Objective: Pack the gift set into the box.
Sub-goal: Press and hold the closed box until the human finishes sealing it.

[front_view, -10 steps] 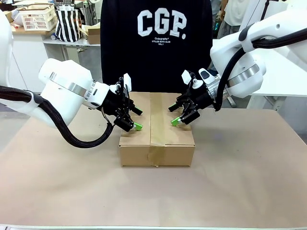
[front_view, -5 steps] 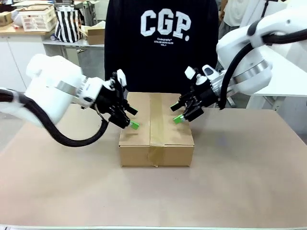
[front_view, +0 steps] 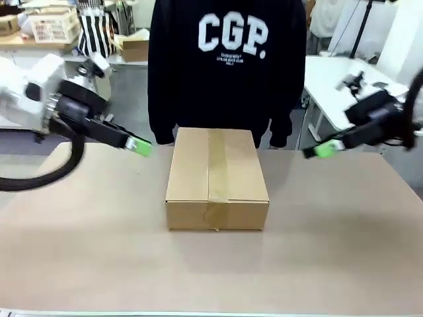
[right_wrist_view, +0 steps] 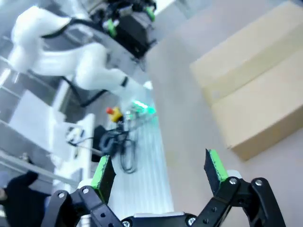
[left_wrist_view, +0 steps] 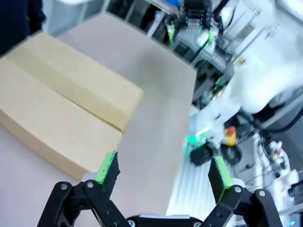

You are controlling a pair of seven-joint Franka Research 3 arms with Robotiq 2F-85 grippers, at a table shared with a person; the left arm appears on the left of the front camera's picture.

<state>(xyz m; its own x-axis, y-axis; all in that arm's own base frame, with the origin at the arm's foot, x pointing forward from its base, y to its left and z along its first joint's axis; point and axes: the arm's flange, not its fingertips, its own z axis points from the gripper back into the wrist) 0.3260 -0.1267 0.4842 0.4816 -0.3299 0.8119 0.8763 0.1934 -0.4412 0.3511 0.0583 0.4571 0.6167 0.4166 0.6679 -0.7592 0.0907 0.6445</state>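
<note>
The box [front_view: 217, 177] between the two grippers is plain brown cardboard with a slightly darker tan tape strip along its centre. Both the left gripper [front_view: 141, 146] and the right gripper [front_view: 322, 150] are black with bright green pads. Beyond them, a person's sweatshirt [front_view: 228, 66] is black with white lettering.

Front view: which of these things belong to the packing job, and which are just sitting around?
Belongs to the job:
- cardboard box, flaps shut and taped
- left claw, open
- right claw, open

Just lying about:
- white lattice basket on the far counter
- striped bag
- small brown carton
</note>
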